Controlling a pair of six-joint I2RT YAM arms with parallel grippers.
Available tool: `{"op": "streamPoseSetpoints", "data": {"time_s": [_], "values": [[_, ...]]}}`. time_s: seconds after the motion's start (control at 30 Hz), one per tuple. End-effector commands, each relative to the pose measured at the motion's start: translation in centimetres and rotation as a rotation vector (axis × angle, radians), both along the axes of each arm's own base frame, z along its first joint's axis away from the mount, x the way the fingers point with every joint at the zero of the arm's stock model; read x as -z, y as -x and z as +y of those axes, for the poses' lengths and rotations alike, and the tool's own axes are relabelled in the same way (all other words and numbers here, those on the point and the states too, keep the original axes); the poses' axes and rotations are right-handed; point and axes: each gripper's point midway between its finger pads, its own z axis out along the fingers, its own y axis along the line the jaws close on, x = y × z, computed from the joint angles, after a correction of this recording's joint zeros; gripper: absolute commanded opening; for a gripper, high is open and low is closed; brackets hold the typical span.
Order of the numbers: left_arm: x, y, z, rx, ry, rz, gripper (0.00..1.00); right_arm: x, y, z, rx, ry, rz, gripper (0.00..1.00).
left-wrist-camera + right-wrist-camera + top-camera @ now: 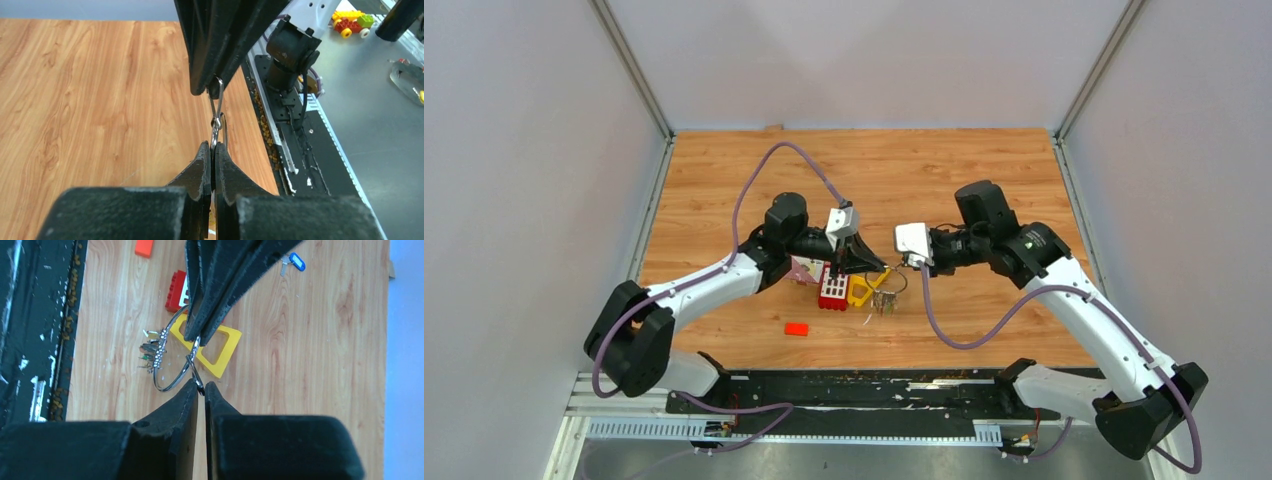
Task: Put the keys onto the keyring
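Right fingers [187, 401] closed on keyring [169, 387] | left fingers [212, 310] pinch it close beside them | keys [149, 351] bunched at its rim | yellow frame [227, 347] flat on tabletop [310, 365] beneath

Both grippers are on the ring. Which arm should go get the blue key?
Left, probably. The blue key lies beyond the left gripper, on that arm's side, farthest from the right gripper. Both are shut on the keyring; right could hold it while left lets go.
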Motion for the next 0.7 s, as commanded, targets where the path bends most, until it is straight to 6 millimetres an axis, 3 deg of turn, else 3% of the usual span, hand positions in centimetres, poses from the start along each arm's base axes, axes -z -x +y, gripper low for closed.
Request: {"op": "streamPoseSetpoints", "data": {"time_s": [0.0, 0.23, 0.43, 0.67], "values": [[0.5, -1.0, -0.6, 0.051, -0.057, -0.118, 0.05, -1.1, 0.4, -0.5, -0.045, 0.095, -0.125, 0.0], [2.4, -2.5, -1.6, 0.099, -0.104, -0.178, 0.21, -0.9, 0.6, -0.7, -0.03, 0.149, -0.091, 0.0], [2.3, -2.9, -2.1, 0.137, -0.085, -0.215, 0.38, -1.2, 0.4, -0.3, 0.04, 0.114, -0.03, 0.0], [2.5, -2.4, -1.3, 0.159, -0.101, -0.299, 0.54, -1.1, -0.1, 0.2, 0.129, 0.07, 0.042, 0.0]]}}
